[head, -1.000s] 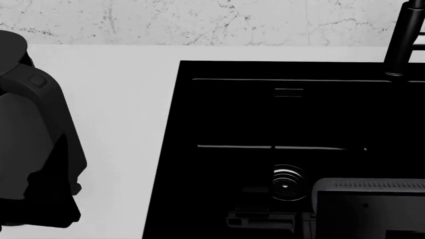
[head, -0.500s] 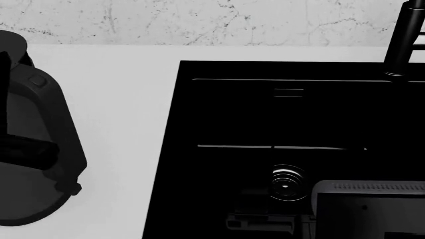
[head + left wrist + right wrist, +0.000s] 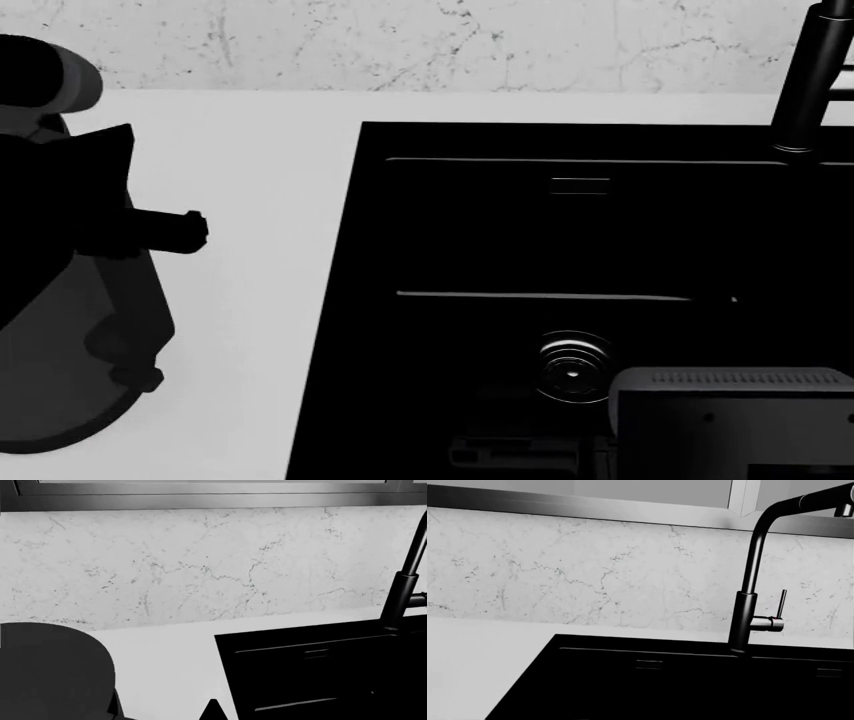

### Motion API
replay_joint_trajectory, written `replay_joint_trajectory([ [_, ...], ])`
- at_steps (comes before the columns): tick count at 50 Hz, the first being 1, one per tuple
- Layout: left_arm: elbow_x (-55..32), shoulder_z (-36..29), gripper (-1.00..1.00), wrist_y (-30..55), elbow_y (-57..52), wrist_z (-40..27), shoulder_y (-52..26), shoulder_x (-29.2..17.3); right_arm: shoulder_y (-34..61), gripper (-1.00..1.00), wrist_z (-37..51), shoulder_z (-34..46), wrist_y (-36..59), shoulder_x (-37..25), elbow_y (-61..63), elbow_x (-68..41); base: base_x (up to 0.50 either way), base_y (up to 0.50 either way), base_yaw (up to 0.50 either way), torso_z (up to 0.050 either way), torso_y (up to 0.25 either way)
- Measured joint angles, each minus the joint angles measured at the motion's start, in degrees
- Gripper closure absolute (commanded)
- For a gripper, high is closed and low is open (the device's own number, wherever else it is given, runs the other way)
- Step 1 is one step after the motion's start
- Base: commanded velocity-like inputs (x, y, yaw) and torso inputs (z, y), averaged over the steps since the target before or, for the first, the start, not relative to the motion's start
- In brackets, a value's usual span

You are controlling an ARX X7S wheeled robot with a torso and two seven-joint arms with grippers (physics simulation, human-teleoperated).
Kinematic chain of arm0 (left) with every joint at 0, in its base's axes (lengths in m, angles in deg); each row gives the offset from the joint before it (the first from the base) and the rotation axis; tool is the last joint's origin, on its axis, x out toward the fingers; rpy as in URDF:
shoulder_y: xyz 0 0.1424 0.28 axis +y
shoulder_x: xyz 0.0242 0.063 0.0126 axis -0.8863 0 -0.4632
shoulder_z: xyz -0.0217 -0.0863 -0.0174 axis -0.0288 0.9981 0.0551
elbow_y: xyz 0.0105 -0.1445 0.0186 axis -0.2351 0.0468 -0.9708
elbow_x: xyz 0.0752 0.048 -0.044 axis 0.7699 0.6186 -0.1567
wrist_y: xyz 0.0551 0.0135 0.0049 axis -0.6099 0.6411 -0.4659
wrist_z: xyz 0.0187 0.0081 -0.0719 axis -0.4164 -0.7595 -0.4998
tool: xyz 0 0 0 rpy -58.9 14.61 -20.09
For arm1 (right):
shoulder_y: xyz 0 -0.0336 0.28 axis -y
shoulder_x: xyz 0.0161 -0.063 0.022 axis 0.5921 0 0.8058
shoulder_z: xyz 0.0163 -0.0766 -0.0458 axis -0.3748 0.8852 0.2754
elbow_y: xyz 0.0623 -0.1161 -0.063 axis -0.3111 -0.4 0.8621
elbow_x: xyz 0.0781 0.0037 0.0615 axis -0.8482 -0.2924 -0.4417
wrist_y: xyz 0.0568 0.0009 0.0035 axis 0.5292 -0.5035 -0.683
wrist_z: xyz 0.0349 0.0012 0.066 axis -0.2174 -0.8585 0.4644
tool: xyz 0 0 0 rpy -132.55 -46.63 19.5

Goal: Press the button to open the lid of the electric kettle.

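The electric kettle (image 3: 60,400) stands at the far left of the head view, dark grey, with its black loop handle (image 3: 140,310) facing the sink. My left gripper (image 3: 180,230) is a black shape over the handle's top end, with a short nub pointing right. It hides the button. A grey rounded shape (image 3: 74,80) shows where the lid sits; I cannot tell whether the lid is raised. In the left wrist view a dark grey dome (image 3: 53,670) fills one corner and one black fingertip (image 3: 212,711) shows. Whether the jaws are open cannot be seen.
A black sink (image 3: 587,250) with a round drain (image 3: 577,368) fills the right of the head view. A black tap (image 3: 811,80) stands partway along its far edge and also shows in the right wrist view (image 3: 746,610). My right arm's grey housing (image 3: 734,420) hangs over the sink. A marble backsplash (image 3: 400,40) runs behind.
My left arm has moved up along the kettle from its base to the handle's top, now covering the button. A lighter grey shape has appeared at the lid. The right arm's housing shifted slightly left.
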Motion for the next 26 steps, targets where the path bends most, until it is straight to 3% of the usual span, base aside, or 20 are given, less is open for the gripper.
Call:
replay_joint_trajectory([
  [26,4.4,-0.1,1.00,-5.2,0.5,5.7,3.3,-1.2,-0.5,-1.00,0.9,1.4,-1.5,-1.0,-1.2,-0.2,0.00,0.00,0.00,0.000,0.000],
])
